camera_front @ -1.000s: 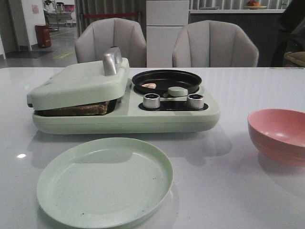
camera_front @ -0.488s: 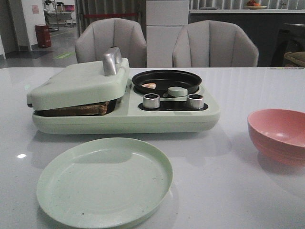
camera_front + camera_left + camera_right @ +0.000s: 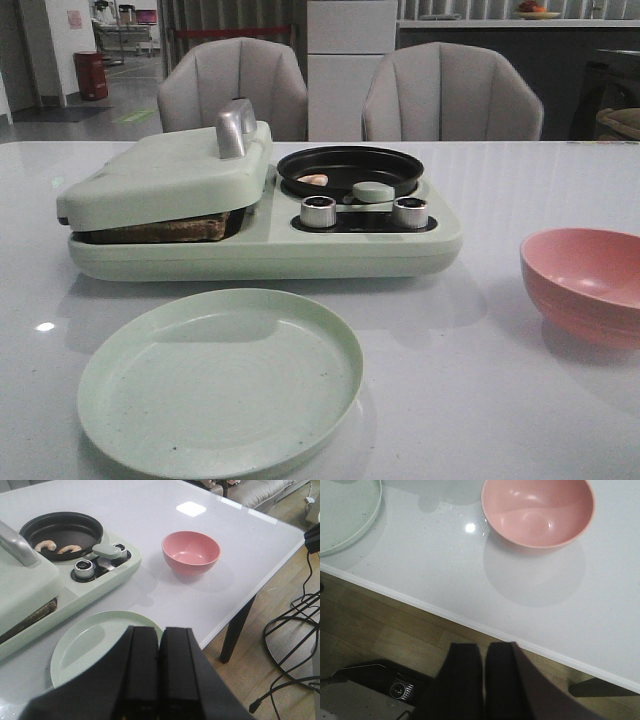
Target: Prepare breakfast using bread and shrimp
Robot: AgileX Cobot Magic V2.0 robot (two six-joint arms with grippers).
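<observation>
Shrimp in black pan (bowl empty)

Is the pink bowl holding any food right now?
No, in the right wrist view the pink bowl shows only its bare, glossy inside, and the left wrist view shows the same.

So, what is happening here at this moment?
Nothing is being handled now. The left gripper and the right gripper are both shut and empty, held back near the table's edge. The bread lies under the lowered lid of the green breakfast maker, its brown crust showing. Two shrimp pieces lie in the black pan. The green plate and pink bowl are empty.
</observation>
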